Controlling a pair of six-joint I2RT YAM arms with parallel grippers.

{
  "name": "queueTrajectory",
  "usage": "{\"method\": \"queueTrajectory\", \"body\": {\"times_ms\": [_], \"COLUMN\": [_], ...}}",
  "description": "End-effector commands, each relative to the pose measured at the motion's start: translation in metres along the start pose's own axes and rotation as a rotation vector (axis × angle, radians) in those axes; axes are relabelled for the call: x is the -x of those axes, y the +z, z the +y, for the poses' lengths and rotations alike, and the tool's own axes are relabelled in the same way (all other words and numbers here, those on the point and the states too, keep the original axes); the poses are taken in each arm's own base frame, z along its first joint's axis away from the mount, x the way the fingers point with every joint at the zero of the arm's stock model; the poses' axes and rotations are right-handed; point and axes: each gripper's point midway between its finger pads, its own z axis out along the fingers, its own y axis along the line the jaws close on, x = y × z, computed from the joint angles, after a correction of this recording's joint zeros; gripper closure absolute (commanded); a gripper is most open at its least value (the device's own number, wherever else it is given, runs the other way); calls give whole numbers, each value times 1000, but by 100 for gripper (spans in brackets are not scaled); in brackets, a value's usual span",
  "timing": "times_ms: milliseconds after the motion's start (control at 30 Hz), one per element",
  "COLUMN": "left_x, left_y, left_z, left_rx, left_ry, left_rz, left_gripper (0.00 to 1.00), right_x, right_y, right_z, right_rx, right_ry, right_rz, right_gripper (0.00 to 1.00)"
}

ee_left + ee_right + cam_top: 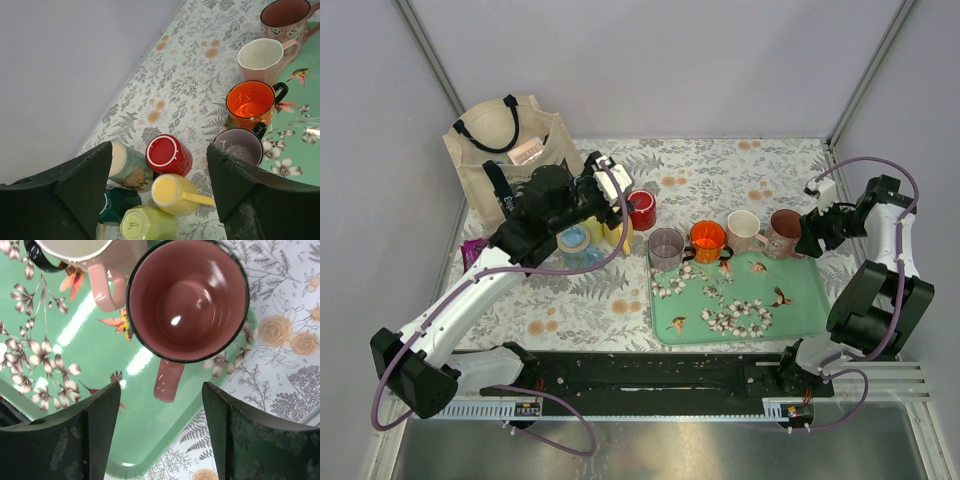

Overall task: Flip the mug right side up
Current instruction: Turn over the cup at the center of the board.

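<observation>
The red mug sits low and centre in my left wrist view, on the floral table. It looks to stand bottom up, with a flat red disc and a white ring facing the camera. From the top camera it is left of centre, just left of the tray. The left gripper hangs above it with its fingers spread wide and holding nothing. Just below the red mug stands a yellow mug bottom up. A teal mug is at the red mug's left, and a lime mug is at the bottom edge. On the right, the right gripper is also spread and empty. It hovers over an upright brown mug on the tray's upper right corner. An orange mug stands in the same row. A bag fills the upper left.
</observation>
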Motion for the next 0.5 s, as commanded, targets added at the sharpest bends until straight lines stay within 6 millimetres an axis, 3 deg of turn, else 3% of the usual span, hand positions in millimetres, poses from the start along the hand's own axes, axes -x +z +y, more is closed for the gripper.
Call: {"method": "queueTrajectory", "body": {"times_ms": [0, 67, 267, 367, 467], "left_x": [3, -5, -23, -32, -37], "left_y": [-7, -7, -6, 0, 7], "left_z": [-4, 1, 25, 36, 50], "left_rx": [-14, 16, 126, 163, 196], "left_ry": [10, 20, -17, -114, -229], "left_rz": [-12, 22, 101, 160, 192], "left_gripper": [20, 21, 20, 20, 20], "right_x": [-14, -16, -10, 5, 27], "right_y": [-4, -5, -22, -30, -37], "right_z": [10, 4, -39, -58, -63], "right_rx": [43, 29, -113, -171, -187], "right_ry": [-32, -41, -61, -53, -34], "right_rz": [69, 90, 130, 111, 46], "right_gripper": [25, 27, 30, 32, 32]}}
